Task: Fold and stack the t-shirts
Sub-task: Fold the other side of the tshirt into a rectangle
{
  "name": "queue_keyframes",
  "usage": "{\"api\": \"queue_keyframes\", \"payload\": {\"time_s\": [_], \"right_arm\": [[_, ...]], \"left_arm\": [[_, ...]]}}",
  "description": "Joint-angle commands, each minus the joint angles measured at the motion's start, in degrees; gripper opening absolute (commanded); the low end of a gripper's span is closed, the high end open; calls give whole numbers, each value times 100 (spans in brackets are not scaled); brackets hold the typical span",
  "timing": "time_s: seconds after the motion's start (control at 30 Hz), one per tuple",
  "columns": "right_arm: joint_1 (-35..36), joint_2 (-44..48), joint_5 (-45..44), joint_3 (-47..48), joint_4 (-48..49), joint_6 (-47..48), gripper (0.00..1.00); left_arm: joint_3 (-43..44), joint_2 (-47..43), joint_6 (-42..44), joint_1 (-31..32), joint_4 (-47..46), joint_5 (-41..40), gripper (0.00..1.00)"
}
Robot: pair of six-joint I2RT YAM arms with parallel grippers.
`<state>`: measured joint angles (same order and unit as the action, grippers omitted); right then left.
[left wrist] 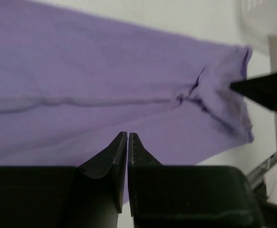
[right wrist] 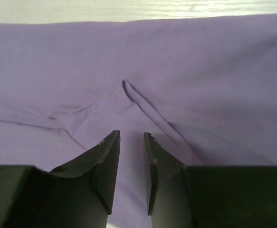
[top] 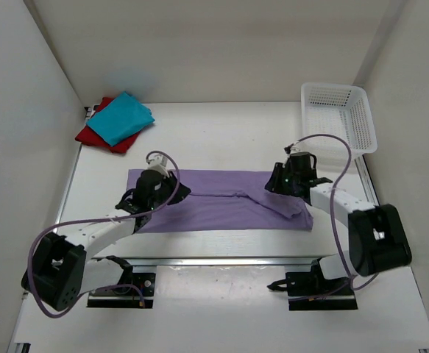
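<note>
Centrally, lilac shirt (top: 221,200), bare table (top: 221,132) beyond.

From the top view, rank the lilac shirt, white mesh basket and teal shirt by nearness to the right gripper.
1. Pale lilac cloth t-shirt, directly beneath the right gripper.
2. White plastic mesh basket, back right corner.
3. Teal blue folded t-shirt, far back left.

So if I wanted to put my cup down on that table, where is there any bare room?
Bare tabletop lies between the red and teal shirts and the white basket, behind the purple shirt. The middle is crowded: that shirt is spread wide, with the left gripper and right gripper over its ends.
</note>
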<state>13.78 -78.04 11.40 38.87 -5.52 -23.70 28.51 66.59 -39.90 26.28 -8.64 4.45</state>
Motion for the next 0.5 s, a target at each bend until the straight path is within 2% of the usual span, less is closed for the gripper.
{"api": "queue_keyframes", "payload": {"time_s": [0.0, 0.13, 0.27, 0.47], "right_arm": [[55, -491, 283, 339, 805, 244, 26], [90, -1010, 214, 515, 869, 384, 30], [55, -1056, 82, 446, 1026, 480, 34], [1, -1485, 196, 709, 896, 472, 38]], "left_arm": [[-327, 144, -9, 316, -356, 310, 16], [-1012, -40, -220, 422, -857, 434, 16], [-1584, -242, -448, 623, -1235, 382, 16], [-1691, -269, -484, 624, -1351, 407, 16]]}}
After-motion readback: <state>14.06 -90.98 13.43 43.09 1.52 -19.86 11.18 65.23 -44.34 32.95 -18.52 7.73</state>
